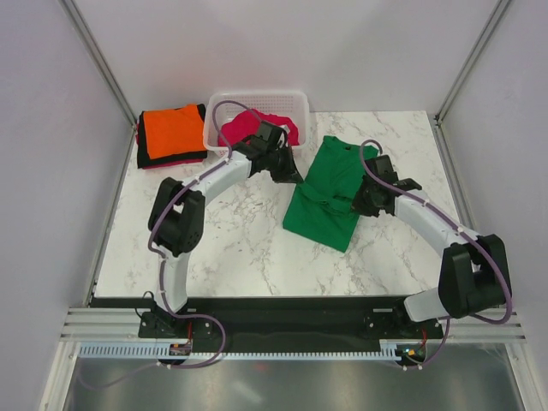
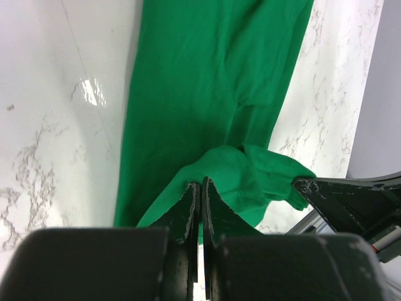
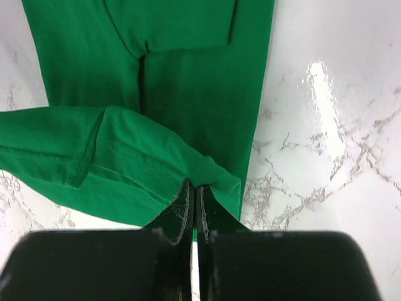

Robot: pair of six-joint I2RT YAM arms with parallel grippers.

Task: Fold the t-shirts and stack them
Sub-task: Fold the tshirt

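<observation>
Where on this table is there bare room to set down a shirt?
The widest bare marble lies near-centre, between the left arm and the green t-shirt. A smaller patch is the far right corner, beyond the right pincer. Far left is crowded: orange t-shirt, basket.

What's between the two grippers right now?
Only the green shirt, which the left gripper and right gripper both pinch; the top view shows it.

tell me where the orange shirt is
In the top view the orange shirt lies on darker shirts at the far left corner of the table, left of the white basket.
</observation>
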